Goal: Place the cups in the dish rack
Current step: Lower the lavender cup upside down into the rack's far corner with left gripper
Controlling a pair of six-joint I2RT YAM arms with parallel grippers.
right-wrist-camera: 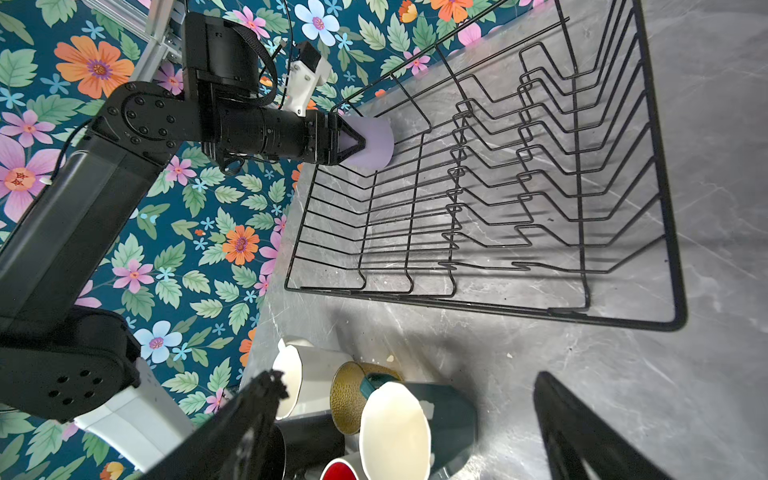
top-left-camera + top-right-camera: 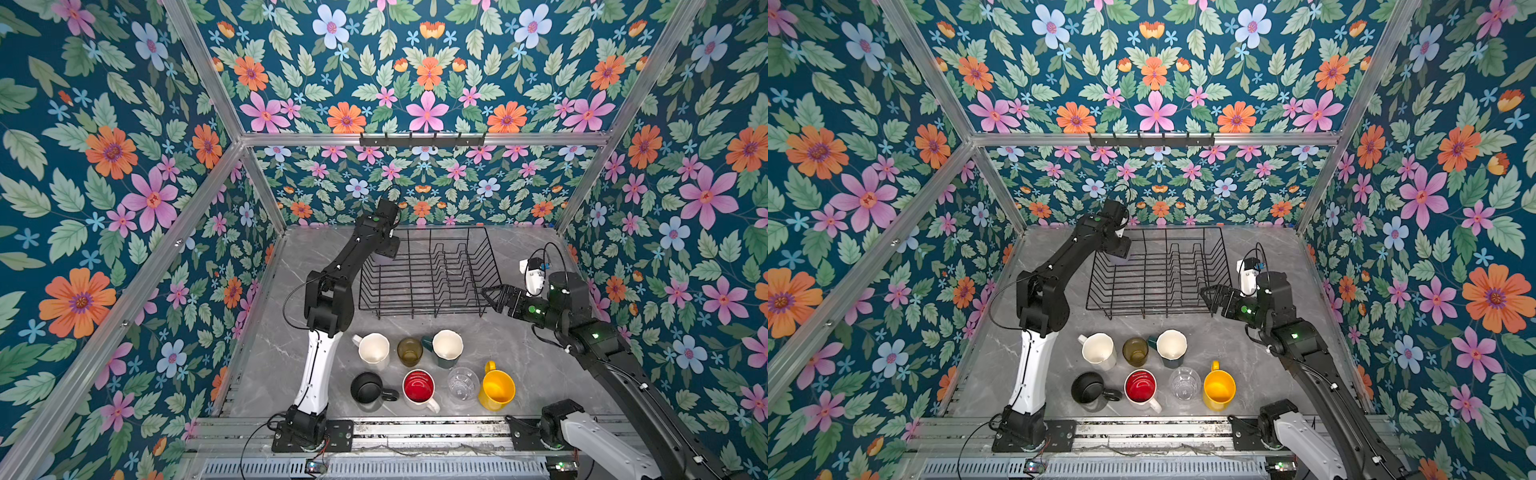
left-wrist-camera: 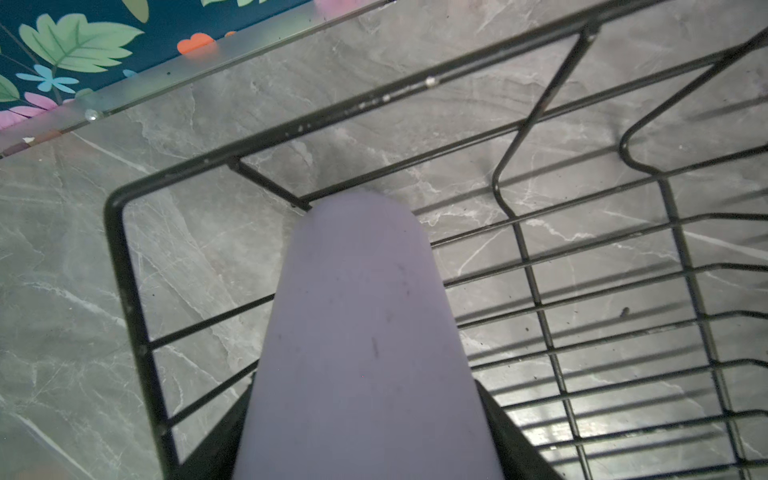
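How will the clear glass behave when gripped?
The clear glass looks glossy, so probably slippery in the jaws. It seems thin and likely fragile. Standing upright between the red-inside mug and yellow mug, it may knock a neighbour if nudged.

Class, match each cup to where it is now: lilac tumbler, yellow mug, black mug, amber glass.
Cups: 1 lilac tumbler; 2 yellow mug; 3 black mug; 4 amber glass.
Places: A left end of the near row; B between the cream-white mug and teal mug; C in the left gripper at a dish rack corner; D right end of the near row.
Pairs: 1-C; 2-D; 3-A; 4-B.
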